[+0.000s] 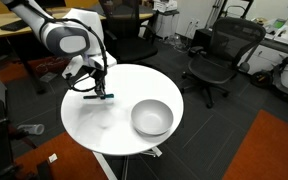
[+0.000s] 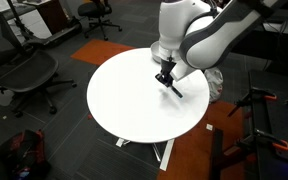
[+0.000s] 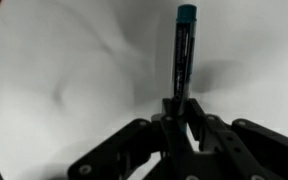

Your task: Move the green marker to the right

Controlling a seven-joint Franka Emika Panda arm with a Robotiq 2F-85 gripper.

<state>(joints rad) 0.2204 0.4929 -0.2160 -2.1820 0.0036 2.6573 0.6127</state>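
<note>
The green marker [image 3: 183, 50] is a thin dark stick with a teal cap, held between my fingers and pointing away from the wrist camera. My gripper [image 3: 180, 108] is shut on the marker's middle. In both exterior views the gripper [image 1: 100, 88] [image 2: 165, 77] hangs just above the round white table [image 1: 89, 120] [image 2: 124, 100], with the marker [image 1: 101, 97] [image 2: 174, 89] about level at its tips. I cannot tell whether the marker touches the tabletop.
A round white bowl [image 1: 152, 117] sits on the table, apart from the gripper. Black office chairs [image 1: 217, 55] [image 2: 29, 72] stand around the table. Desks and equipment line the room's edges.
</note>
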